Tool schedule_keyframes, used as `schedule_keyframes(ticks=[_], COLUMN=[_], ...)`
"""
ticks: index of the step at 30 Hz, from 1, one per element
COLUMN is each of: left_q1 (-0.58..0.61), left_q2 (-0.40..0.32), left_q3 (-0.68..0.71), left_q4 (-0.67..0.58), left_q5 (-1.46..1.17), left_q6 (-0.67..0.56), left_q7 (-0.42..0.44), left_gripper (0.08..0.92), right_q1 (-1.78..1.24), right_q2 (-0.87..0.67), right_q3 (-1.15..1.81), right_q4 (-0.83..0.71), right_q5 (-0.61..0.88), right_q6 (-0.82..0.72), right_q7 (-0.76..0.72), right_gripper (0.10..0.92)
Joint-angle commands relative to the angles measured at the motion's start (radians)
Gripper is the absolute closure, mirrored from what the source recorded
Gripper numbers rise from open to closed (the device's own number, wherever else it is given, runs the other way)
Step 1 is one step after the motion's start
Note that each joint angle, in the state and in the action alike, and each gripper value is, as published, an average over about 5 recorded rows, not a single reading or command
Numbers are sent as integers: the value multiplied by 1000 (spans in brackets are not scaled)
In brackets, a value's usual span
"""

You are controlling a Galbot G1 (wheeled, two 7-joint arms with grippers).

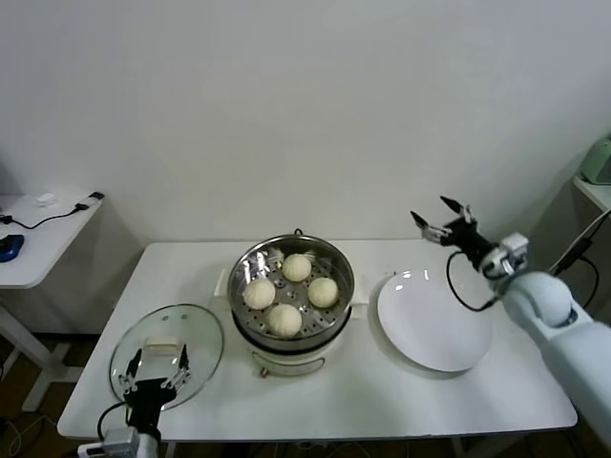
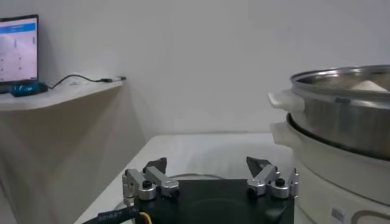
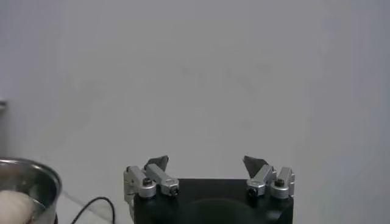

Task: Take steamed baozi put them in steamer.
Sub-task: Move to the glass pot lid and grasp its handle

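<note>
Several cream-white steamed baozi [image 1: 296, 267] [image 1: 323, 291] [image 1: 259, 294] lie on the perforated tray inside the shiny steel steamer [image 1: 336, 260] at the table's middle. The steamer also shows in the left wrist view [image 2: 341, 115] with a bun top [image 2: 372, 86] above its rim, and in the right wrist view [image 3: 36, 182] with a bun [image 3: 13, 207]. My right gripper [image 1: 440, 218] is open and empty, raised above the far edge of the white plate [image 1: 434, 322]. My left gripper [image 1: 157, 364] is open and empty, low over the glass lid [image 1: 196, 329] near the front left.
The plate lies right of the steamer. The round glass lid lies left of it near the table's front edge. A side table [image 1: 43, 239] with cables stands at the far left; it also shows in the left wrist view [image 2: 61, 91]. A wall runs behind the table.
</note>
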Motion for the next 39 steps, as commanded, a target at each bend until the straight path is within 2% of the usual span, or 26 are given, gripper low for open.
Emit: schedule_keyframes(ticks=[1, 5, 9, 12, 14, 17, 19, 28, 39], left_q1=[-26, -43, -69, -79, -69, -49, -48, -114, -204], left_q2=[37, 55, 88, 140, 185, 228, 231, 187, 182], left_q3=[-2, -6, -20, -32, -32, -22, -13, 17, 20], left_q4=[59, 106, 185, 265, 306, 342, 367, 422, 485], left_q5=[63, 207, 583, 910, 1048, 1167, 1237, 1334, 1346], left_q6=[-36, -75, -140, -189, -202, -185, -169, -95, 6], left_q7=[-29, -89, -236, -362, -401, -400, -396, -366, -321], left_gripper=[177, 177, 177, 177, 177, 177, 177, 177, 177], right_q1=[-645, -666, -666, -661, -657, -649, -642, -625, -625], right_q2=[275, 318, 348, 359, 362, 365, 370, 392, 410], right_q3=[424, 420, 410, 402, 397, 390, 385, 376, 365], right_q4=[83, 74, 72, 76, 77, 74, 69, 76, 112], right_q5=[-110, -103, -106, -113, -117, -121, -126, -150, -167], right_q6=[173, 240, 254, 243, 233, 217, 209, 185, 167], right_q7=[50, 15, 12, 23, 29, 37, 43, 66, 79], right_gripper=[203, 203, 203, 203, 203, 203, 203, 203, 203])
